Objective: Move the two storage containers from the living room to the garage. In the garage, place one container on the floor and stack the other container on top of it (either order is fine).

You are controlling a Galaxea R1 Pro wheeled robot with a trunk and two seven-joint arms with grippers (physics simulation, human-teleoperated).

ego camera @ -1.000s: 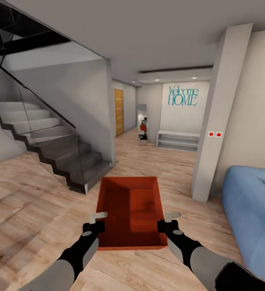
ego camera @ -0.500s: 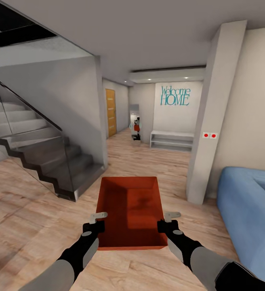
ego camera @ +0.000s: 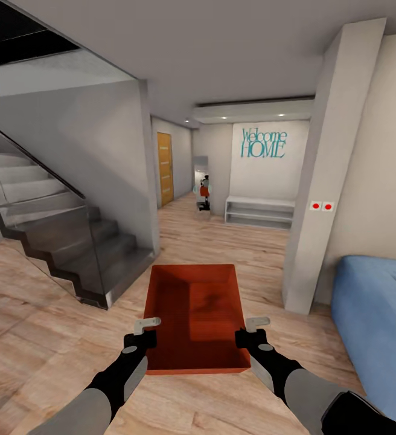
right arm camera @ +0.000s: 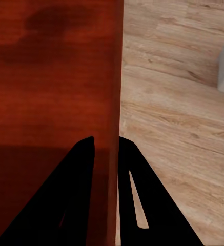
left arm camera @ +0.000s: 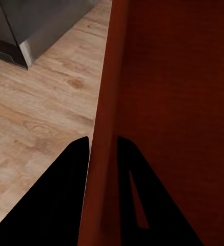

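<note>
Light wood-plank floor (ego camera: 234, 241); on it a dark staircase (ego camera: 71, 241), blue sofa (ego camera: 376, 320), white bench (ego camera: 259, 212).

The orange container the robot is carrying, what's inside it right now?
Nothing shows inside the storage container: its bare orange-red bottom is in plain view, with only shadow along the left wall. The left gripper and right gripper clamp its side walls.

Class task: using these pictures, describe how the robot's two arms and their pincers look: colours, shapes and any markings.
Both arms have smooth grey forearm shells that narrow into black wrist housings. The left pincer and the right pincer each carry black fingers and a small flat pale-grey tab. Close up, the fingers look like dark tapering wedges. No cables or markings are visible.
</note>
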